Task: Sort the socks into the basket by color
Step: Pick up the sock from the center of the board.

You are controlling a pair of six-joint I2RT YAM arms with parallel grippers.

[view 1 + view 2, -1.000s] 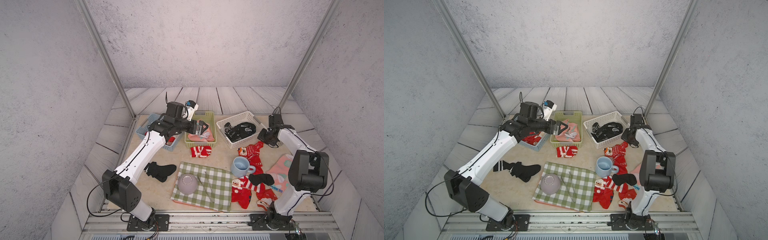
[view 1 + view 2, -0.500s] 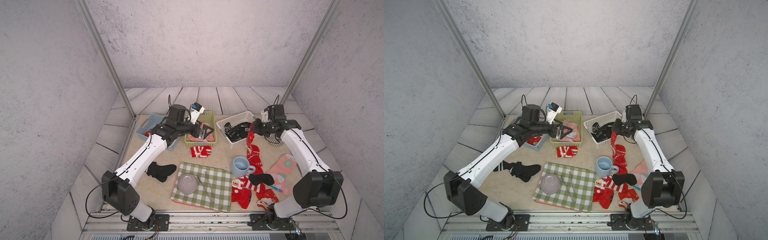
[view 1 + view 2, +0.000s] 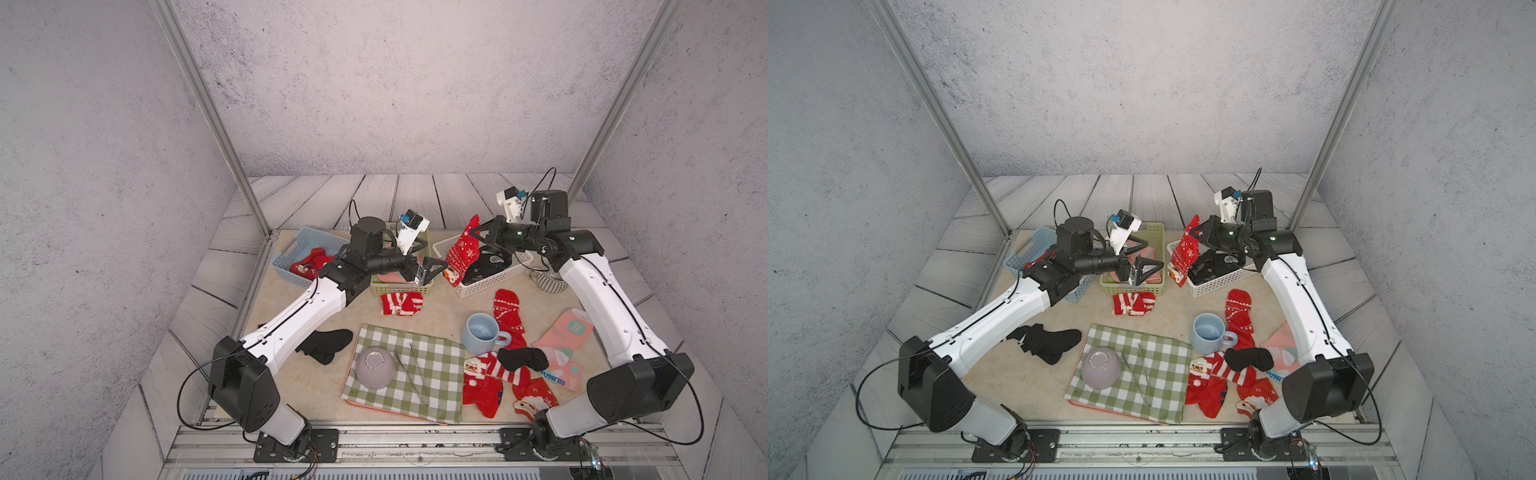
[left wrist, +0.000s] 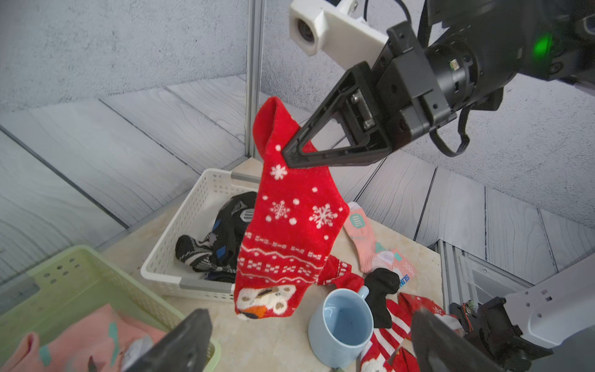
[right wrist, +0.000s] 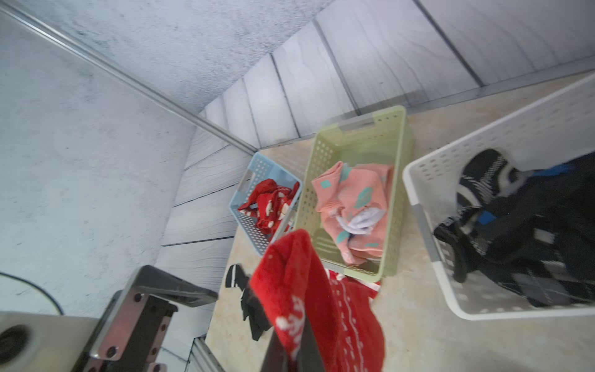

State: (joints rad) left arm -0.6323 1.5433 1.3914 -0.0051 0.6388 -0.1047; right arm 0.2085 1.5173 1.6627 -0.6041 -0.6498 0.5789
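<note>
My right gripper [image 3: 477, 232] is shut on the cuff of a red snowflake sock [image 3: 461, 249], which hangs in the air over the white basket's [image 3: 490, 282] near-left corner. My left gripper [image 3: 436, 255] stands open above the green basket [image 3: 399, 284], its fingers close to the sock's lower end and apart from it. The left wrist view shows the red snowflake sock [image 4: 289, 232] dangling from the right gripper [image 4: 289, 154]. Red socks [image 3: 309, 264] lie in the blue basket [image 3: 299, 249], pink ones in the green, black ones [image 3: 486, 264] in the white.
Loose on the table are a red striped sock [image 3: 401, 303], black socks [image 3: 328, 345] [image 3: 523, 359], pink socks [image 3: 565, 336] and a red heap [image 3: 490, 382]. A blue mug [image 3: 480, 334], a checked cloth [image 3: 432, 365] with an upturned bowl [image 3: 375, 368], and a striped cup [image 3: 548, 282] stand nearby.
My right gripper has lifted the red snowflake sock off the table and carried it up and leftward. The left gripper has swung from the green basket toward it, still open.
</note>
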